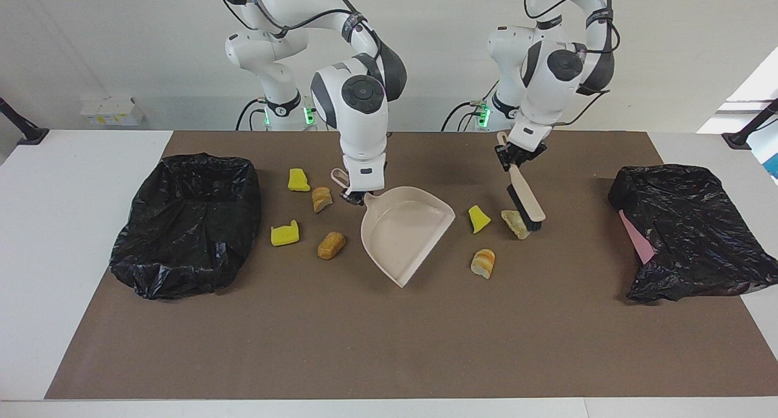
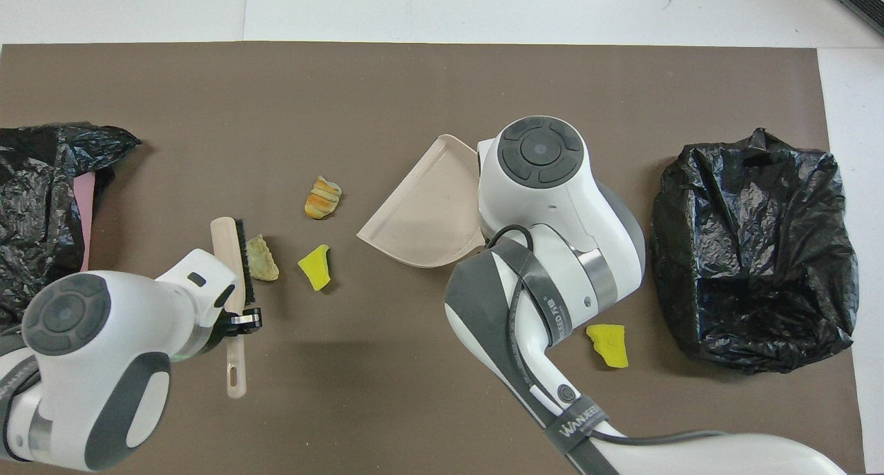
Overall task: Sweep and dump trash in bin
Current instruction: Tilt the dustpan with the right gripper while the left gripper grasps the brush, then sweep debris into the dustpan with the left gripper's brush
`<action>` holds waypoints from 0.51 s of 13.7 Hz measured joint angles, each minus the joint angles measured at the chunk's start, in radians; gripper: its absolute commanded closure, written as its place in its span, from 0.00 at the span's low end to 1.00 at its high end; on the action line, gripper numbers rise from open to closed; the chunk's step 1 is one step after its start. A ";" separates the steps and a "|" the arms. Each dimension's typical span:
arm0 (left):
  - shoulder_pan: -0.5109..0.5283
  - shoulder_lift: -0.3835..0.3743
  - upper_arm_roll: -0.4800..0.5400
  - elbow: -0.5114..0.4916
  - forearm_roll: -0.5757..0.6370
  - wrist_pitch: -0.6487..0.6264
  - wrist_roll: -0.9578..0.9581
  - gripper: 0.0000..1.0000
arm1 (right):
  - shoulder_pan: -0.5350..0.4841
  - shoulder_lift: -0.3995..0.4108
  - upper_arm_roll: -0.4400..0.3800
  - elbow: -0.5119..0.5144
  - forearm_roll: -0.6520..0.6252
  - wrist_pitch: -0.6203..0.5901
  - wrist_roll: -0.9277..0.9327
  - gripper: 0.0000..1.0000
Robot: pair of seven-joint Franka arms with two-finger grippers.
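My right gripper (image 1: 355,195) is shut on the handle of the beige dustpan (image 1: 404,226), whose mouth is turned toward the left arm's end. My left gripper (image 1: 515,160) is shut on the handle of a beige brush (image 1: 527,206); its black bristles are held above a tan lump (image 1: 512,222) on the side toward the left arm's end. Beside that lump lie a yellow sponge chunk (image 1: 479,219) and a striped bread piece (image 1: 484,263). Toward the right arm's end lie two yellow chunks (image 1: 298,180) (image 1: 284,234) and two bread lumps (image 1: 321,198) (image 1: 331,245).
A bin lined with a black bag (image 1: 188,223) stands open at the right arm's end of the brown mat (image 1: 389,345). A second black bag (image 1: 693,229), with pink showing at its edge, lies at the left arm's end.
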State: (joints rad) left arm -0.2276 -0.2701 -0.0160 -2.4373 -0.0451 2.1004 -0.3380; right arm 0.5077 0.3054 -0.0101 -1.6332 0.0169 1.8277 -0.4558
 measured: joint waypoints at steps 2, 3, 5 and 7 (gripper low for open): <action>0.082 0.020 0.001 0.006 0.001 0.012 0.091 1.00 | -0.006 0.000 0.000 -0.010 -0.003 0.022 -0.090 1.00; 0.103 0.026 0.001 0.007 0.001 0.014 0.116 1.00 | -0.010 0.001 0.000 -0.018 -0.010 0.037 -0.140 1.00; 0.109 0.033 -0.001 0.008 0.001 0.027 0.125 1.00 | -0.016 0.006 0.000 -0.038 -0.024 0.079 -0.232 1.00; 0.109 0.039 -0.007 0.009 0.001 0.030 0.125 1.00 | -0.016 0.020 0.000 -0.060 -0.033 0.114 -0.298 1.00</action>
State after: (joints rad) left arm -0.1189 -0.2309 -0.0230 -2.4284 -0.0445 2.1302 -0.2134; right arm 0.4919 0.3256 -0.0096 -1.6928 -0.0164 1.9417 -0.7540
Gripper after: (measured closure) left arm 0.740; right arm 0.670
